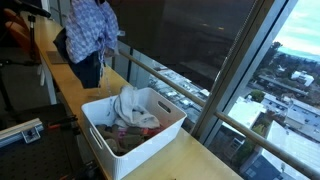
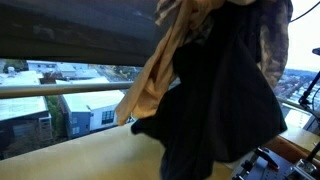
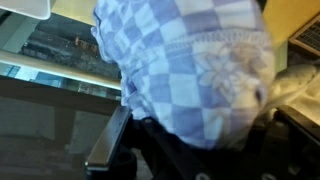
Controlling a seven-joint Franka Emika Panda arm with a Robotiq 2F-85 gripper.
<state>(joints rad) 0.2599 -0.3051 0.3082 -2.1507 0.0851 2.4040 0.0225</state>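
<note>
Gripper (image 3: 190, 150) clenched on bundle of clothes (image 1: 88, 35): blue-checked cloth (image 3: 190, 70), black garment (image 2: 225, 100), tan cloth (image 2: 165, 60). Bundle hangs high over table (image 1: 65, 82), beside white laundry basket (image 1: 145, 143). Step: prob. mid-carry. Next move needs height so hems clear obstacles.
</note>
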